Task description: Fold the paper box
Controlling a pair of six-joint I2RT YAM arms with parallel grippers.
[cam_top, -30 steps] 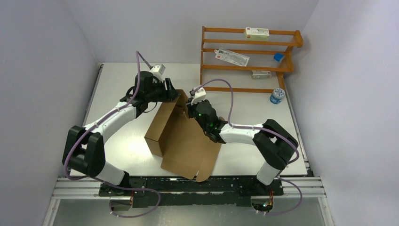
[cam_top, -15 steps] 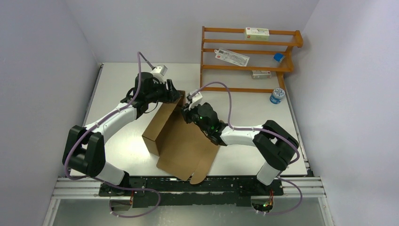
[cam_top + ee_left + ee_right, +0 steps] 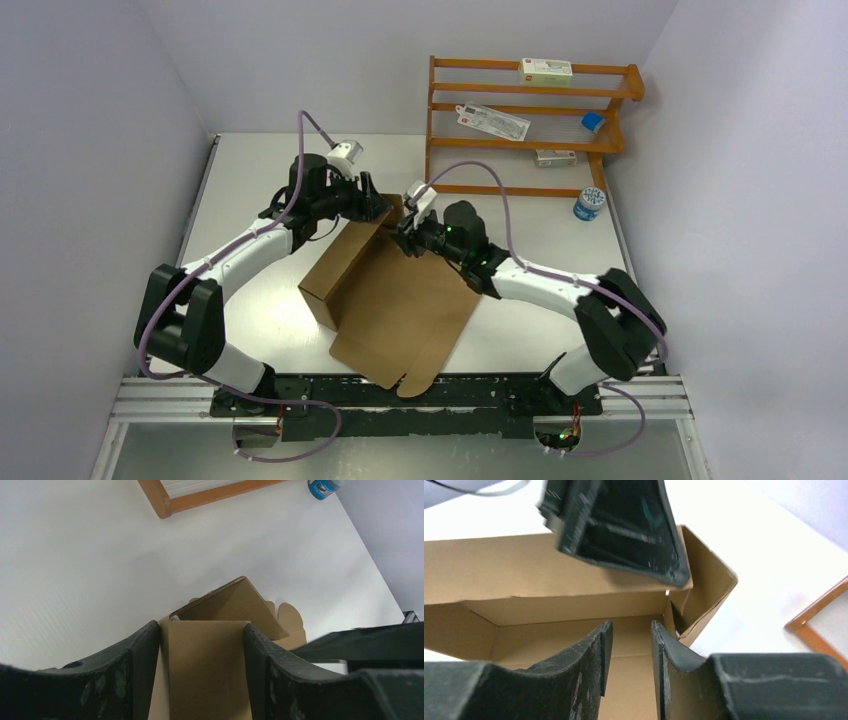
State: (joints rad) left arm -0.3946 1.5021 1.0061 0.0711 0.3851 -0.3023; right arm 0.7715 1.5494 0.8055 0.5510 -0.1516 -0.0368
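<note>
Your paper box (image 3: 395,300) sat mid-tabletop (image 3: 260,170), near flap overhanging the front edge. Left gripper (image 3: 202,645) pinched its far wall; right gripper (image 3: 629,645) had jaws slightly parted, over the box's interior. Bare tabletop beyond; box bottom cut off in both wrist views.

Left gripper (image 3: 378,207) clamped; right gripper (image 3: 404,238) slightly parted.

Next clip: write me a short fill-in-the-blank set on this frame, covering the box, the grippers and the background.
1. The paper box is made of plain brown ____.
2. The left gripper has a ____ panel between its fingers.
3. The wooden rack stands at the table's far ____ corner.
4. The right gripper points into the box's ____.

Missing words: cardboard; cardboard; right; interior
</note>
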